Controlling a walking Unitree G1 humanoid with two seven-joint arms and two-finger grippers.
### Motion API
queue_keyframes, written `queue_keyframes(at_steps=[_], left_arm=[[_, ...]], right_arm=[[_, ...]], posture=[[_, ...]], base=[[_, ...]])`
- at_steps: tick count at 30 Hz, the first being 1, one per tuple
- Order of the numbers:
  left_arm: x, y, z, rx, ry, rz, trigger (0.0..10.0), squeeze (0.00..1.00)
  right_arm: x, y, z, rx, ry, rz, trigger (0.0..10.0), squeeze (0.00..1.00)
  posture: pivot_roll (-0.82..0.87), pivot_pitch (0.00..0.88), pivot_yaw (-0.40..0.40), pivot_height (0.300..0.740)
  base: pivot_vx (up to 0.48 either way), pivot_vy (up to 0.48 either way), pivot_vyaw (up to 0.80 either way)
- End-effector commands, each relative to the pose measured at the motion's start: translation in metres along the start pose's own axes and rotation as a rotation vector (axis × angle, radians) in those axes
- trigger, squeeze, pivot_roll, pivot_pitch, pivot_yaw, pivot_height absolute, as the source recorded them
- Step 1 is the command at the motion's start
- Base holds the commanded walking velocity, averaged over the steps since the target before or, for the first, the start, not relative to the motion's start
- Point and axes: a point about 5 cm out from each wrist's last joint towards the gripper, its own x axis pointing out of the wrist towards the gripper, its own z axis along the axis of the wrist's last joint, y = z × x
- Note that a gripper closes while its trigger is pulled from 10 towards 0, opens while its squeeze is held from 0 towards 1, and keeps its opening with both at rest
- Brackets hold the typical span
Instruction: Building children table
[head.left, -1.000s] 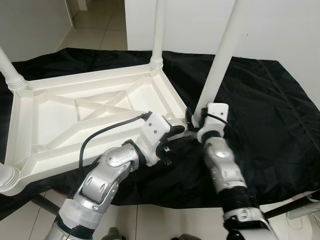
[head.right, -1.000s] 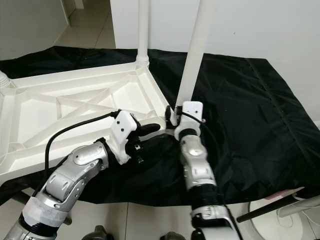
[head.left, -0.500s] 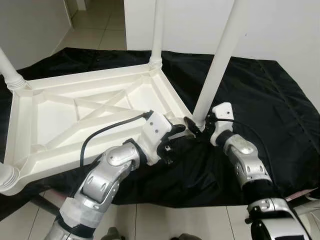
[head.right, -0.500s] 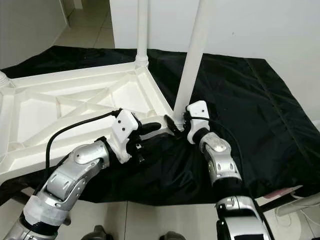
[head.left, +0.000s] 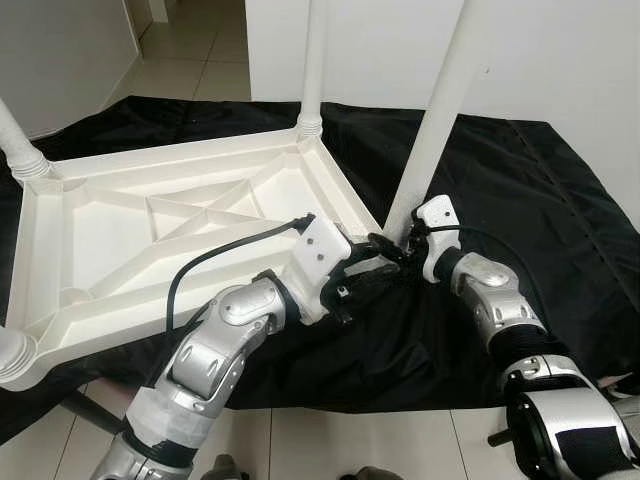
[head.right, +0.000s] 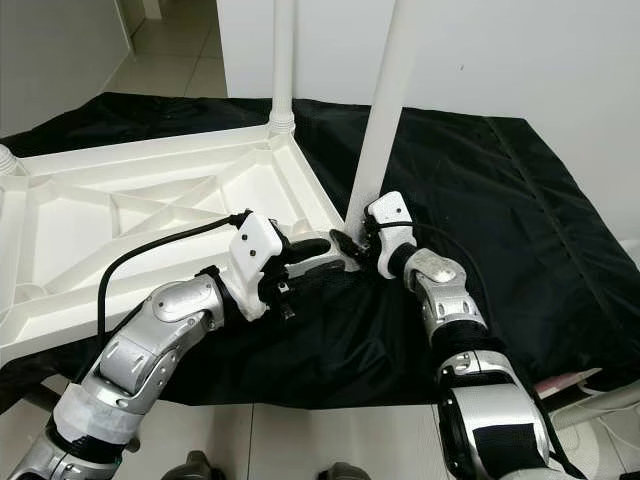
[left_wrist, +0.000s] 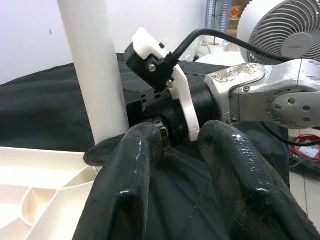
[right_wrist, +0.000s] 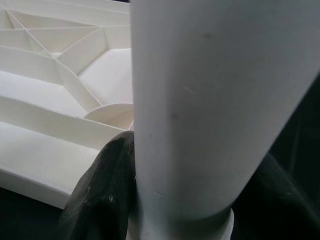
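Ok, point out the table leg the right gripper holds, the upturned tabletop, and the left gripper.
table leg (head.left: 432, 140), left eye view, mid shaft.
upturned tabletop (head.left: 120, 225), left eye view, ribbed underside.
left gripper (head.right: 318, 254), right eye view, between its fingers.

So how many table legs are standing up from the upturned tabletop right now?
4. One at the far left corner, one at the far right corner, one at the near right corner with the right gripper clamped on its base, and one partly cut off at the near left corner.
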Motion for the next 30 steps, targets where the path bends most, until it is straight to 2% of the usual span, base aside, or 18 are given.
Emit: queue_keyframes(at_steps=[1, 4, 5, 11, 13, 17, 18, 19, 20, 23, 26, 27, 30], left_arm=[[0.001, 0.002, 0.000, 0.011, 0.003, 0.013, 10.0, 0.00], [0.000, 0.002, 0.000, 0.012, 0.002, 0.015, 10.0, 0.00], [0.000, 0.003, 0.000, 0.012, 0.002, 0.018, 10.0, 0.00], [-0.001, 0.004, 0.000, 0.011, 0.003, 0.019, 10.0, 0.00], [-0.001, 0.004, -0.001, 0.010, 0.005, 0.017, 10.0, 0.00], [-0.001, 0.003, -0.001, 0.010, 0.007, 0.014, 10.0, 0.00], [-0.002, 0.004, -0.001, 0.009, 0.008, 0.014, 10.0, 0.00], [-0.002, 0.004, 0.000, 0.004, 0.006, 0.015, 10.0, 0.00], [-0.002, 0.004, 0.000, 0.004, 0.006, 0.015, 10.0, 0.00], [-0.003, 0.004, 0.000, -0.006, 0.002, 0.016, 10.0, 0.00], [-0.003, 0.004, 0.000, -0.009, 0.002, 0.016, 10.0, 0.00], [-0.003, 0.004, 0.000, -0.010, 0.003, 0.015, 10.0, 0.00], [-0.003, 0.003, -0.001, -0.012, 0.004, 0.013, 10.0, 0.00]], right_arm=[[-0.002, 0.004, -0.013, -0.014, 0.067, 0.033, 0.0, 0.00], [-0.004, 0.003, -0.016, -0.005, 0.067, 0.039, 0.0, 0.00], [-0.004, 0.002, -0.017, 0.014, 0.052, 0.023, 10.0, 0.00], [-0.003, 0.002, -0.016, 0.041, 0.035, -0.034, 10.0, 0.00], [-0.001, 0.003, -0.016, 0.050, 0.036, -0.100, 10.0, 0.00], [0.001, 0.006, -0.015, 0.059, 0.024, -0.146, 10.0, 0.00], [0.002, 0.008, -0.014, 0.055, 0.017, -0.204, 10.0, 0.00], [0.004, 0.010, -0.013, 0.095, 0.007, -0.288, 10.0, 0.00], [0.004, 0.010, -0.013, 0.095, 0.007, -0.288, 10.0, 0.00], [0.007, 0.017, -0.017, 0.203, 0.012, -0.496, 10.0, 0.00], [0.007, 0.019, -0.018, 0.207, 0.011, -0.543, 10.0, 0.00], [0.008, 0.022, -0.019, 0.226, 0.013, -0.610, 10.0, 0.00], [0.008, 0.028, -0.019, 0.242, 0.018, -0.675, 10.0, 0.00]], posture=[[-0.01, 0.000, -0.056, 0.740], [-0.01, 0.000, -0.056, 0.740], [-0.01, 0.000, -0.056, 0.740], [-0.01, 0.000, -0.051, 0.740], [-0.01, 0.000, -0.046, 0.740], [-0.01, 0.000, -0.042, 0.740], [-0.01, 0.000, -0.037, 0.740], [-0.01, 0.000, -0.035, 0.740], [-0.01, 0.000, -0.035, 0.740], [-0.01, 0.000, -0.035, 0.740], [-0.01, 0.000, -0.035, 0.740], [-0.01, 0.000, -0.034, 0.740], [-0.01, 0.000, -0.032, 0.740]], base=[[0.000, 0.000, 0.00], [0.000, 0.000, 0.00], [0.000, 0.000, 0.00], [0.000, 0.000, 0.00], [0.000, 0.000, 0.00], [0.000, 0.000, 0.00], [0.000, 0.000, 0.00], [0.000, 0.000, 0.00], [0.000, 0.000, 0.00], [0.000, 0.000, 0.00], [0.000, 0.000, 0.00], [0.000, 0.000, 0.00], [0.000, 0.000, 0.00]])
